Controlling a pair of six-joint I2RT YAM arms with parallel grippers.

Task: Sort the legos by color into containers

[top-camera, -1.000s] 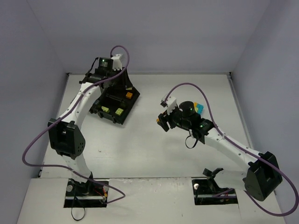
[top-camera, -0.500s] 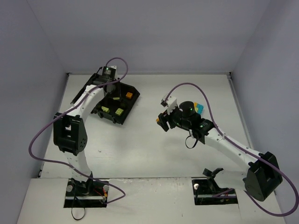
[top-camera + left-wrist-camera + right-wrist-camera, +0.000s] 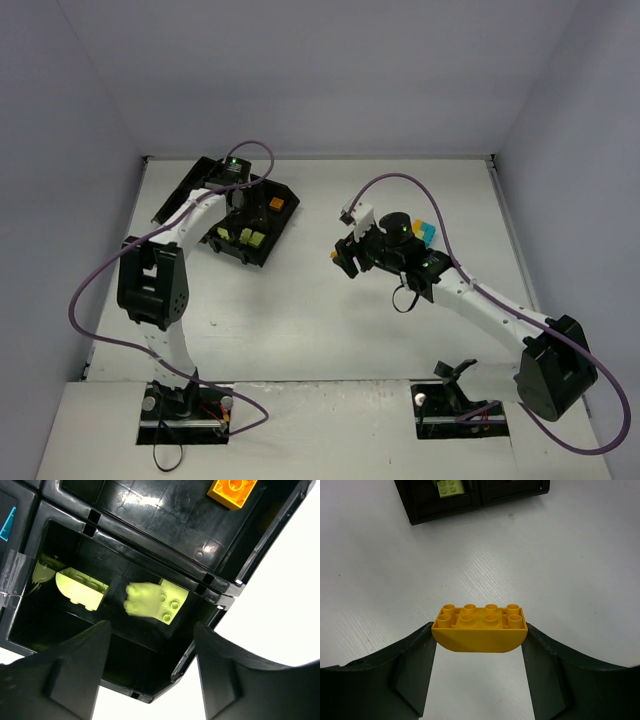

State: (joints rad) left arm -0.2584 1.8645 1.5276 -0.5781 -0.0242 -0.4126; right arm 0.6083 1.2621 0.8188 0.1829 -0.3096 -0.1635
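Note:
The black tray (image 3: 291, 208) lies at the back left, its containers split by a cross divider (image 3: 150, 547). My left gripper (image 3: 150, 630) hangs open just above one compartment holding yellow-green legos (image 3: 157, 600) (image 3: 82, 587). An orange lego (image 3: 232, 490) lies in the neighbouring compartment, and a teal one (image 3: 7, 524) shows at the left edge. My right gripper (image 3: 479, 636) is shut on a rounded orange lego (image 3: 480, 627), held above the bare table right of the tray (image 3: 420, 510). From above, that gripper (image 3: 343, 256) sits mid-table.
Teal (image 3: 428, 234) and yellow (image 3: 418, 226) bricks lie on the table behind the right arm's wrist. Purple cables loop over both arms. Grey walls close in the table at the back and sides.
The left arm has come down over the tray and its jaws have opened. The right gripper has barely moved, still holding the orange lego.

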